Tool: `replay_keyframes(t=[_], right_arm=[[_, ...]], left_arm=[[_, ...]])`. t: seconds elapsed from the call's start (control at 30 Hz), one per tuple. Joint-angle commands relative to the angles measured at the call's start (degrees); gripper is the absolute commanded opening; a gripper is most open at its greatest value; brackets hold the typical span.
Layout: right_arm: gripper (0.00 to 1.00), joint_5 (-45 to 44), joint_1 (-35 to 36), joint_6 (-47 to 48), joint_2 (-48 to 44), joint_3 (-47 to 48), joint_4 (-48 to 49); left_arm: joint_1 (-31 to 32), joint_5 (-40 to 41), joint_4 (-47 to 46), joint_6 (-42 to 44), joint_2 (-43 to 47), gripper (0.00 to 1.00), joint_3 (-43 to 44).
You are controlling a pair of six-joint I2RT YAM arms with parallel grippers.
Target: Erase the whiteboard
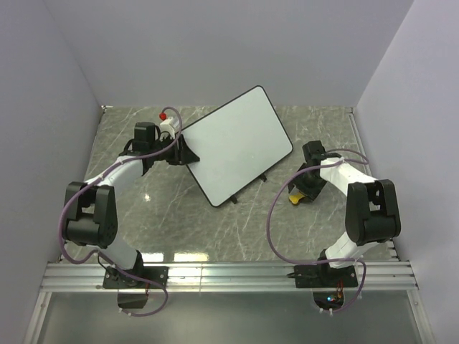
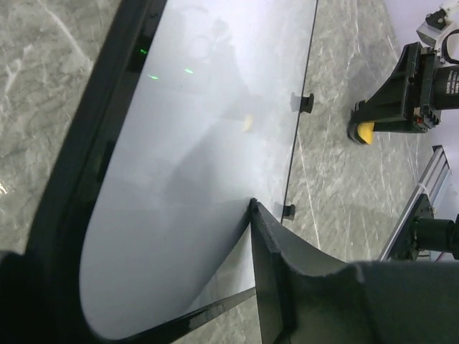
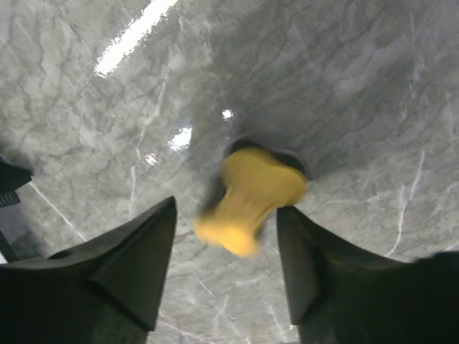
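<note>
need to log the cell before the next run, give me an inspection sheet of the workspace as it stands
surface: grey marbled table, glossy, no spills seen
job's things: whiteboard at centre, turned at an angle, face looks blank; yellow eraser to the right, blurred
clutter: small white item with a red tip by the left wrist; cannot tell if it is loose
grippers: left gripper open, fingers astride the whiteboard's left edge; right gripper open, eraser between its fingers with a gap on one side
cables: purple cables loop along both arms
surroundings: plain pale walls on three sides, metal rail at the near edge
</note>
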State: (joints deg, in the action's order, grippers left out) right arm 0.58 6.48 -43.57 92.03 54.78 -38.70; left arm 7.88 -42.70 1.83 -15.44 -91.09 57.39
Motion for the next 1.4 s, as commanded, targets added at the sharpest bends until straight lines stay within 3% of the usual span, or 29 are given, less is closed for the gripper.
replay_keyframes(t=[0.0, 0.2, 0.27, 0.67, 1.37], right_arm=[[0.67, -1.46, -0.33, 0.94, -2.21, -0.73, 0.9], [0.95, -1.63, -0.41, 1.12, -2.82, -1.26, 0.99], [1.0, -2.16, -0.33, 1.47, -3.17, -1.26, 0.91], [1.0, -3.74, -0.33, 3.32, -7.3, 0.94, 0.2], [1.0, -4.54, -0.24, 5.69, -10.11, 2.43, -0.24]], left_arm=[[0.21, 1.65, 0.81, 3.75, 3.72, 0.46, -0.43], [0.21, 2.27, 2.13, 4.1, 5.57, 0.51, -0.26], [0.29, 2.88, 2.39, 4.02, 6.36, 0.52, -0.26], [0.21, 4.99, 4.77, 3.05, 13.3, 0.61, -1.57], [0.21, 13.43, 8.1, 1.64, 21.82, 0.63, -10.53]])
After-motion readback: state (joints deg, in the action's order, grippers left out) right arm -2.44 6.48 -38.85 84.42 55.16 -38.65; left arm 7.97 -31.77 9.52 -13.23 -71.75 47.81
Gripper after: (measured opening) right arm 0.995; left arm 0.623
